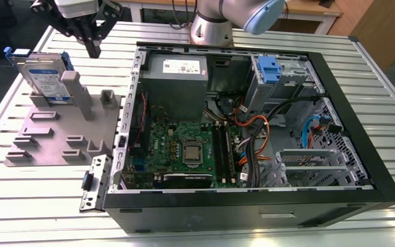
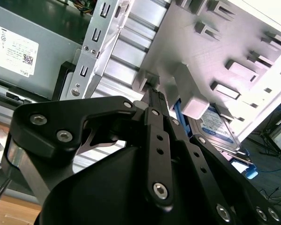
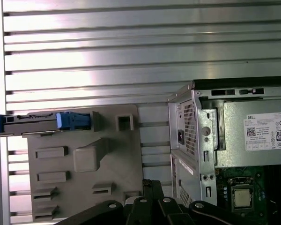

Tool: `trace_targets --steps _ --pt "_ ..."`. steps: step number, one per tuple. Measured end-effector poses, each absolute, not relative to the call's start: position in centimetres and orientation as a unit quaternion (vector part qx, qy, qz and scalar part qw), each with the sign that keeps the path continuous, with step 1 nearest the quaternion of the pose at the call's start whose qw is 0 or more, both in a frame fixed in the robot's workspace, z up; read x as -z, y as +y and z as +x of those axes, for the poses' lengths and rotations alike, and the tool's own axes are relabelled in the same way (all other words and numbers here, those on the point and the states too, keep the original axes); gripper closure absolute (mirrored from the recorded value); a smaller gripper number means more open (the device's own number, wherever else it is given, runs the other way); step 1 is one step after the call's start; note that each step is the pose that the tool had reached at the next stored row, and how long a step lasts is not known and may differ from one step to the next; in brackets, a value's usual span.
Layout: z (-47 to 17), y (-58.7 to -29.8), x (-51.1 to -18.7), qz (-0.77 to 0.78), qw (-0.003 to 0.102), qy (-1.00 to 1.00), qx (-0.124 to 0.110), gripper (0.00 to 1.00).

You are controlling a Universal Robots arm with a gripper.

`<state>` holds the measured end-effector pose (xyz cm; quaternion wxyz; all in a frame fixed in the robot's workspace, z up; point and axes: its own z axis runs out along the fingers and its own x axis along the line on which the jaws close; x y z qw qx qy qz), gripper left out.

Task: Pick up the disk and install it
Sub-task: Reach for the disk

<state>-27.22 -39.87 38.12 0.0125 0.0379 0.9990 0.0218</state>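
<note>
The disk stands upright on its edge in a slot at the far end of a grey holder, on the exterior view's left; its white-and-blue label faces out and blue rails frame it. In the first wrist view the disk is seen edge-on, and in the second wrist view the disk lies behind the holder's posts. My gripper hangs above the table between the holder and the computer case, a little to the disk's right, with its black fingers shut on nothing. Both wrist views show the gripper.
An open black computer case lies on the slatted metal table, with power supply, motherboard, cables and a metal drive cage carrying a blue latch. A loose metal bracket lies by the case's near corner.
</note>
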Motion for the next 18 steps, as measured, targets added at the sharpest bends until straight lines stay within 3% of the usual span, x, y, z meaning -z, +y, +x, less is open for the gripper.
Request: trace_targets --steps 18 --pt "-27.76 -39.86 -37.90 0.038 0.012 0.999 -0.022 0.89"
